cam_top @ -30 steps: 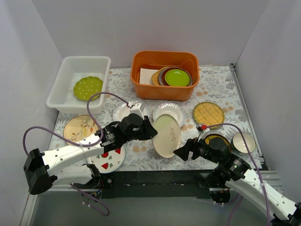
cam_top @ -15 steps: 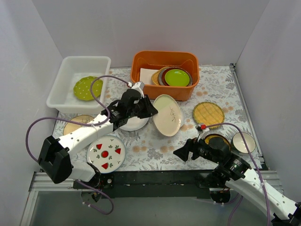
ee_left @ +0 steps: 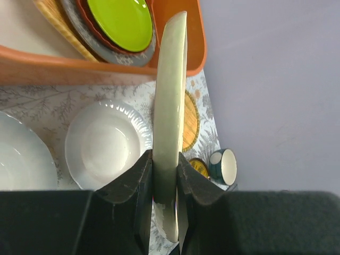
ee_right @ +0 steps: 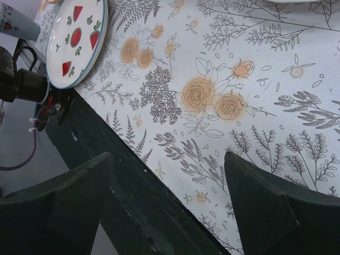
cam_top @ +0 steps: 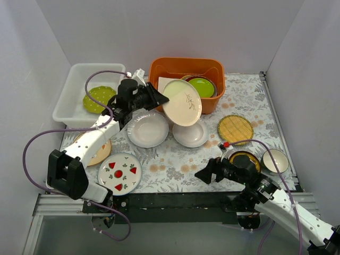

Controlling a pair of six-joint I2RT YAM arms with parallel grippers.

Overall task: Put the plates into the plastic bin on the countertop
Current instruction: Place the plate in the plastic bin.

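My right hand [cam_top: 203, 174] is closest to me, low over the front edge of the desk [cam_top: 175, 159]. Its two fingers are spread wide apart and there is nothing between them. In its own camera I see the flowery desk under it and the red-fruit plate.

On the left, near the front, the red-fruit plate [cam_top: 120, 173] lies flat. Just behind it is the peach plate [cam_top: 101, 151], partly under my left arm. On the right, a dark plate [cam_top: 247, 158] sits partly under my right arm, with a cup [cam_top: 275, 160] beside it.

Farther back, the yellow woven plate [cam_top: 235, 129] lies flat on the right. Two white plates, a big one [cam_top: 147, 129] and a small one [cam_top: 190, 134], sit side by side in the middle.

Above them, my left hand [cam_top: 154, 98] pinches the rim of the cream plate [cam_top: 182, 102]. Its fingers are squeezed tight on both sides of the plate. The plate is up in the air, standing on its edge, in front of the orange tub [cam_top: 186, 61]. It is not in the bin.

The white bin [cam_top: 66, 103] is at the back left, and my left hand is just to the right of it. The green dotted plate [cam_top: 99, 99] lies inside it. A lime green plate [cam_top: 201, 86] sits in the orange tub.
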